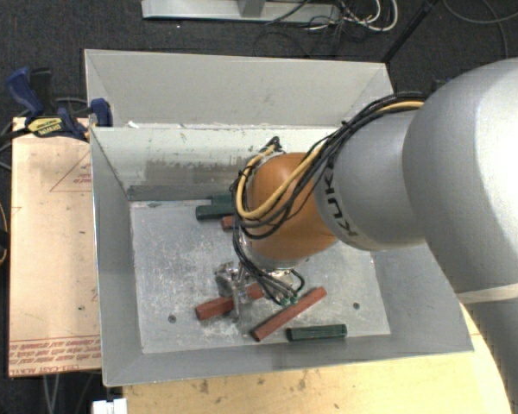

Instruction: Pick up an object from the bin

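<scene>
My gripper (pixel 236 285) hangs low over the front middle of the bin floor, under the orange wrist cover. It stands right over a short red-brown block (pixel 212 309) that lies at its left foot. A longer red-brown bar (pixel 287 313) lies slanted just to its right, its lower end near the gripper. A small red-brown piece (pixel 255 291) shows close against the gripper's body; I cannot tell whether it is held. A dark green bar (pixel 315 333) lies flat by the bin's front edge.
Near the back wall lie another dark green block (pixel 214 208) and a small red-brown piece (pixel 229 222), partly hidden by the wrist cover. The big arm covers the bin's right side. The far left of the floor holds only pale scuff marks.
</scene>
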{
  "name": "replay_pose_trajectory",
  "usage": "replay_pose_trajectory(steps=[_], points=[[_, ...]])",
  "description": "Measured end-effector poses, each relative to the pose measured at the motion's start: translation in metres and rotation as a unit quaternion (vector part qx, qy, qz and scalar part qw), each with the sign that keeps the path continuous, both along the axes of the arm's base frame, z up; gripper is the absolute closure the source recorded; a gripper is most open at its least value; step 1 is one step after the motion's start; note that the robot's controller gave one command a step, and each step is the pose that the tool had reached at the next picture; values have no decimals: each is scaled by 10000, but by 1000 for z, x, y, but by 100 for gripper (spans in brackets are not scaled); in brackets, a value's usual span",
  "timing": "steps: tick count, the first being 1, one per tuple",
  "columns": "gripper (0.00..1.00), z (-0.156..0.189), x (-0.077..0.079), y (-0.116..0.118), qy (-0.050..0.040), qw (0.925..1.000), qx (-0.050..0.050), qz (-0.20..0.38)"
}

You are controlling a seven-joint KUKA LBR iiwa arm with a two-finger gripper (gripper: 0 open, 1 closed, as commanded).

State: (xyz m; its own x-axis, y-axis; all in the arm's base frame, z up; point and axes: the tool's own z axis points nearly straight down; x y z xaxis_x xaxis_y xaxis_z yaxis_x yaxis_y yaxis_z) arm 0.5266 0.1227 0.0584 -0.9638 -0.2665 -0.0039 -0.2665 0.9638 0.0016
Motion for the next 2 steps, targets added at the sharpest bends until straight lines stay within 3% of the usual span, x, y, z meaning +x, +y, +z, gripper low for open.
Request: replay_pose_trajectory(steps=[2], points=[[100,18,0,0,-10,10000,0,1]])
